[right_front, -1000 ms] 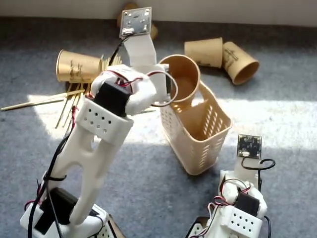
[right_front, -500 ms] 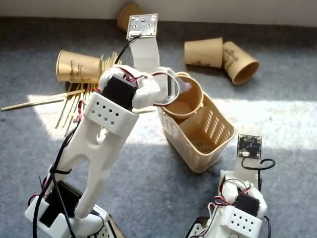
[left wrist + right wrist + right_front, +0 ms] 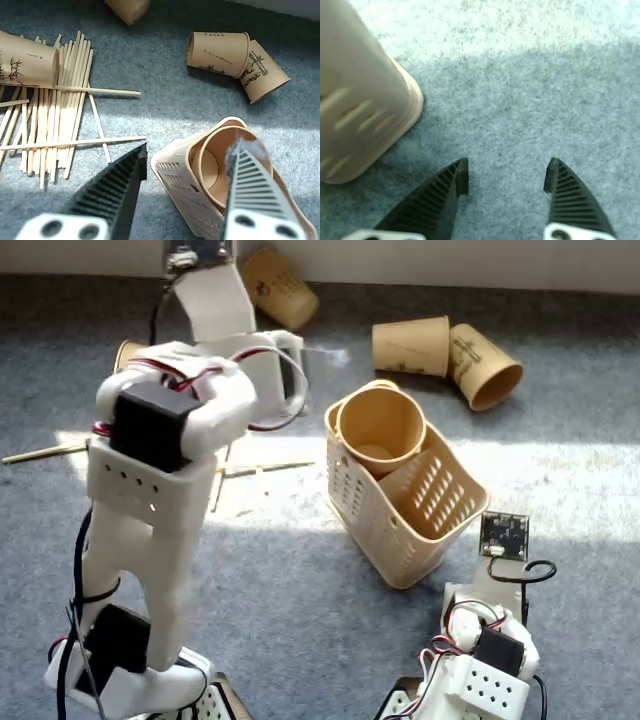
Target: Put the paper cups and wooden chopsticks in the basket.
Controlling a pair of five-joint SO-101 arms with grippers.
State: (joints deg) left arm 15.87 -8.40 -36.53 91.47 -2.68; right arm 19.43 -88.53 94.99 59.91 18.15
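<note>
While the left cup [image 3: 25, 60] lies on its side with its closed end resting over the ends of the chopsticks [image 3: 55, 100], that cup is probably best taken first: pinch one wall at the rim, lift it straight off, and the sticks beneath should stay put. The chopsticks lie mostly side by side in a loose bundle on the carpet [image 3: 300, 640], with a few strays crossing them. A grip set across the bundle would gather several at once, whereas a grip along their length would likely slip. The left tool [image 3: 190, 150] hangs above the carpet between the bundle and the basket, its jaws spread wide and holding nothing. A further cup [image 3: 280, 285] lies on its side at the back edge, well apart from the rest. The basket [image 3: 420, 530] sits mouth-up and appears to lean; it holds a cup [image 3: 380, 425] with its mouth upward, possibly nested in a second one, and no chopsticks that can be seen. Beyond it, a pair of cups [image 3: 445, 350] lies on its side, the two touching. The right tool [image 3: 507, 175] sits low just beside the basket's corner, jaws apart and empty.
</note>
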